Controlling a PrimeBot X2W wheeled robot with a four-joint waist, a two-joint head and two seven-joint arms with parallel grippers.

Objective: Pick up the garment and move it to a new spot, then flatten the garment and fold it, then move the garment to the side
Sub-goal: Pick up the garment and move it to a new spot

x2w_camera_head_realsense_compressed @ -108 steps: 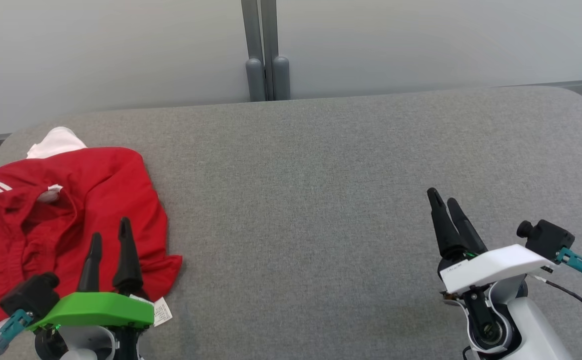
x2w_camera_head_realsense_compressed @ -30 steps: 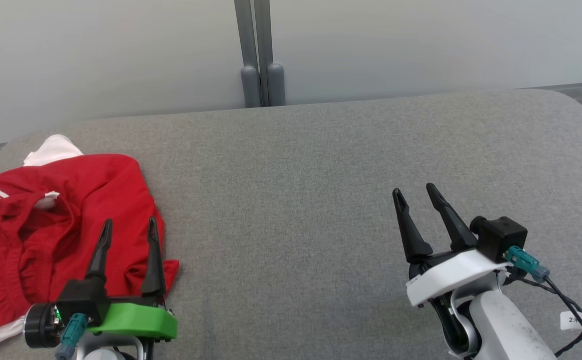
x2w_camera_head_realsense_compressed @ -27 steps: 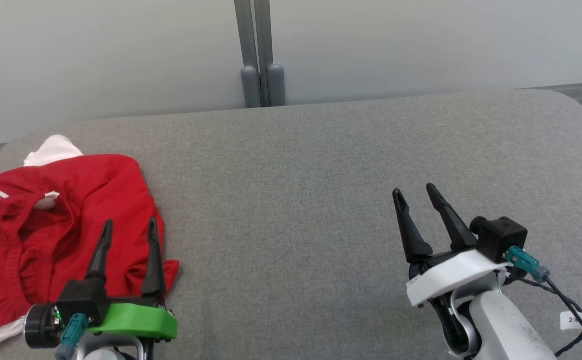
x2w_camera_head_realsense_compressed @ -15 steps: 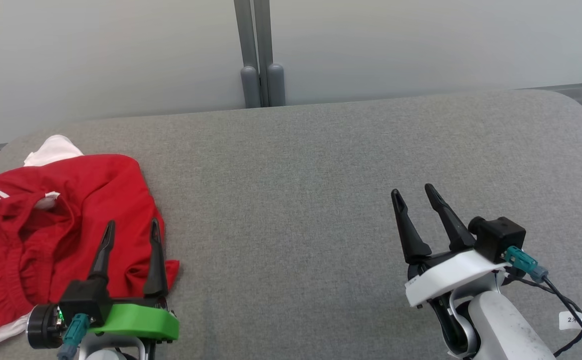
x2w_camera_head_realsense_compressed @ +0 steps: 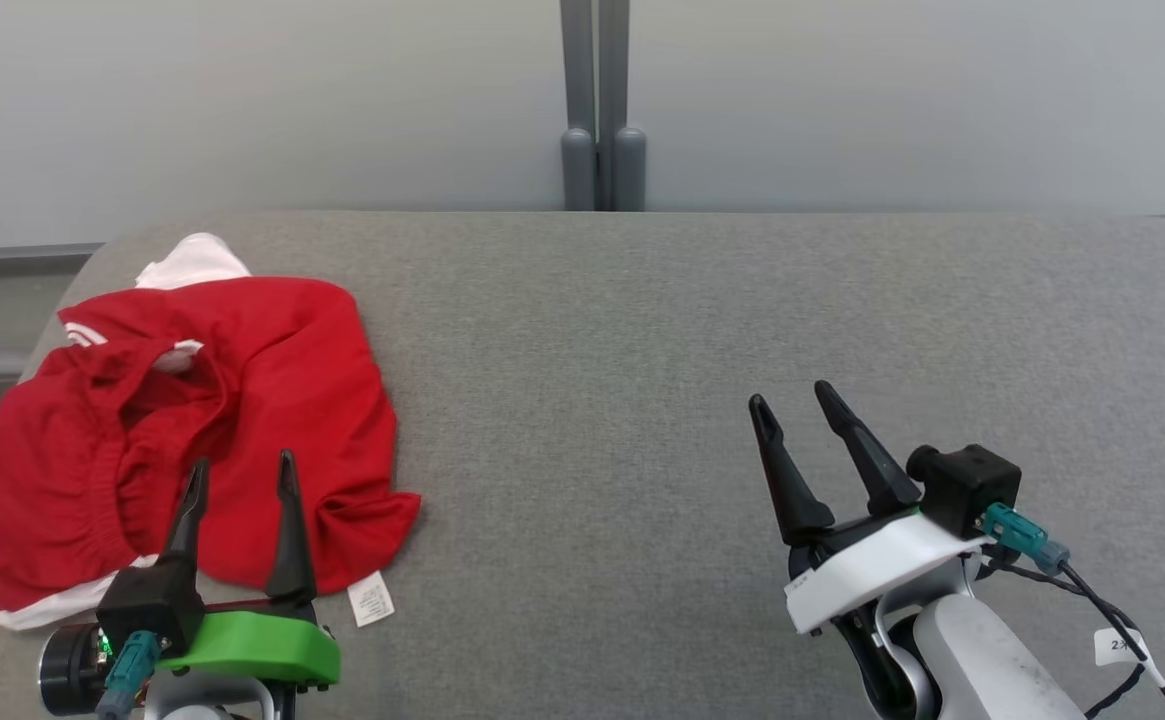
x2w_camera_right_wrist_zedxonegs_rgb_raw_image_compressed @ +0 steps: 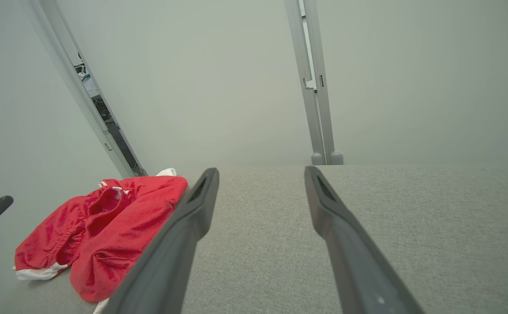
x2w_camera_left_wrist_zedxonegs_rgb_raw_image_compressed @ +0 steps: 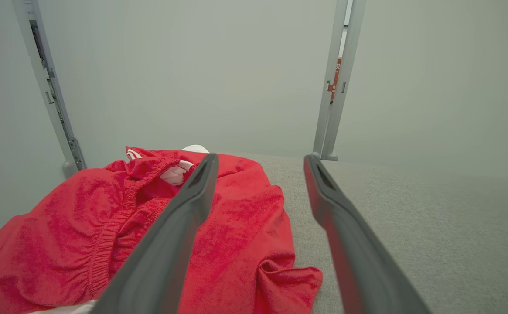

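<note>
I see the grey table (x2w_camera_head_realsense_compressed: 642,330) carrying the red garment (x2w_camera_head_realsense_compressed: 242,400), crumpled at its left end. My left hand (x2w_camera_head_realsense_compressed: 243,462) hangs over the garment's near edge, spread wide and empty. My right hand (x2w_camera_head_realsense_compressed: 790,395) is equally spread and empty, well apart from it. The print on the garment's white care tag (x2w_camera_head_realsense_compressed: 372,600) is unreadable.

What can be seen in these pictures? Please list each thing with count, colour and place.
padded surface: one, grey, across the foreground
wall: one, pale grey, behind the padded surface
middle post: one, grey, against the wall, centre
left post: one, grey, against the wall, left of the garment
garment: one, red with white trim, crumpled at the padded surface's left end
label: one, white, at the garment's near edge
left hand: one, dark fingers, green mount, open, over the garment's near part
right hand: one, dark fingers, white mount, open, over bare padded surface
</note>
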